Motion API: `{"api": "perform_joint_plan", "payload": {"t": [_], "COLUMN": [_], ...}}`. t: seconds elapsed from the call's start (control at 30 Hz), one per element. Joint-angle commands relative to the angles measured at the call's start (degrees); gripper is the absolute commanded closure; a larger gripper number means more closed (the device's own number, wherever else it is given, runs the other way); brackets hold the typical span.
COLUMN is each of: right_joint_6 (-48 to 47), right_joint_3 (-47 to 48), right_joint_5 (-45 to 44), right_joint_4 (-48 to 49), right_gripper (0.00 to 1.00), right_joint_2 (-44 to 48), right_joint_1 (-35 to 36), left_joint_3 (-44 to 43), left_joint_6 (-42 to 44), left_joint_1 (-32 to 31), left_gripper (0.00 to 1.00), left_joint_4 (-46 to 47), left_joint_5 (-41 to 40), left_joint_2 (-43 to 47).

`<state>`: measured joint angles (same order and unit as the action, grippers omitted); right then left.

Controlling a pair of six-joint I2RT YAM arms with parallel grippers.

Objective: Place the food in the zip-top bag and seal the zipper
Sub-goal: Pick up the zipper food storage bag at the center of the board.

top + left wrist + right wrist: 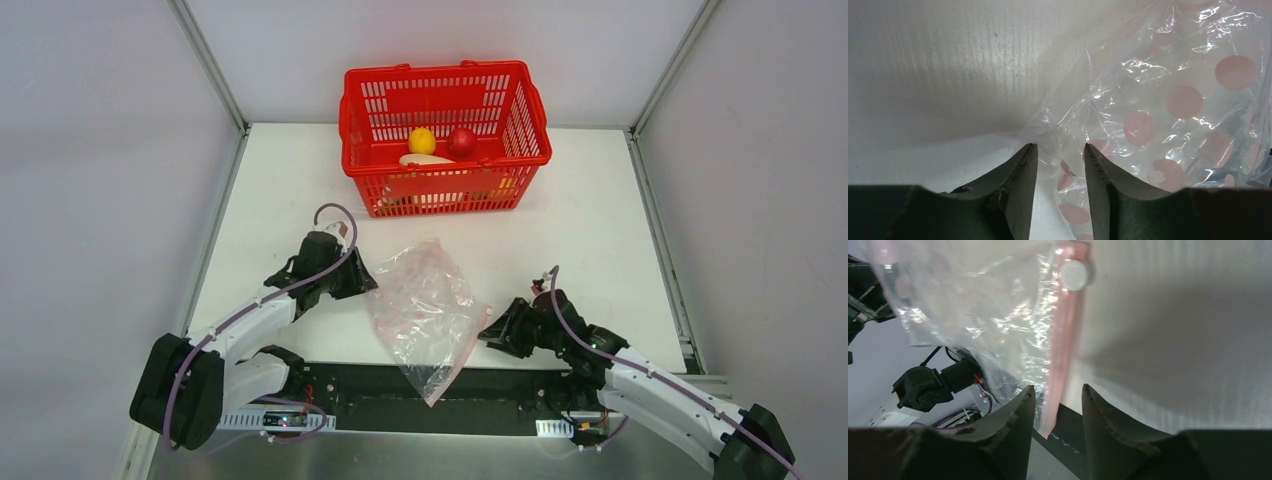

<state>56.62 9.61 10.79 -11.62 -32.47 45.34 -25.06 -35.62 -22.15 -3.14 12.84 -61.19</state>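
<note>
Nothing here carries readable text, labels, brands, numbers or signs; the print on the bag [1148, 60] is plain pink dots.

The zip-top bag [425, 310], clear, crinkled and pink-dotted, lies flat between both pairs of jaws. One edge reaches into the gap of the left gripper's [1060, 150] jaws. The zipper [1065, 330], a pinkish-red strip with a white slider [1075, 274], runs past the tips of the right gripper's [1058, 390] jaws. The food [428, 159], including a yellow ball [422, 140] and a red ball [461, 141], sits far beyond both.

Bag [425, 305] between left end effector [366, 284], right end effector [488, 333]; food [440, 146] in basket [440, 72] behind.
</note>
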Motion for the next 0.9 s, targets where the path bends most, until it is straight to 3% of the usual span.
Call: {"api": "perform_joint_plan", "payload": {"t": [0.0,0.1,0.27,0.67,0.87], "right_joint_6": [3.32,4.14,7.10,8.44,7.41], "right_joint_3": [-2.34,-3.66,-8.19,-8.95,-8.05], "right_joint_5": [1.88,-0.22,0.04,-1.86,-1.82], "right_joint_4": [6.16,7.05,18.82,33.00,36.47], "right_gripper": [0.63,0.63,0.63,0.69,1.00], "right_joint_2": [-1.90,-3.62,-5.77,-18.07,-22.30], "right_joint_1": [-0.02,0.00,0.00,0.00,0.01], "left_joint_3": [2.29,3.17,3.79,5.98,6.29], "left_joint_6": [-1.77,-1.82,-2.09,-4.45,-5.12], "left_joint_1": [-0.45,-0.46,-0.44,-0.44,-0.44], "left_gripper": [0.62,0.68,0.79,0.92,1.00], "left_joint_4": [4.93,4.81,4.83,4.90,3.48], "left_joint_5": [-1.89,-2.35,-2.52,-4.69,-6.95], "left_joint_2": [0.34,1.20,2.66,5.61,7.16]}}
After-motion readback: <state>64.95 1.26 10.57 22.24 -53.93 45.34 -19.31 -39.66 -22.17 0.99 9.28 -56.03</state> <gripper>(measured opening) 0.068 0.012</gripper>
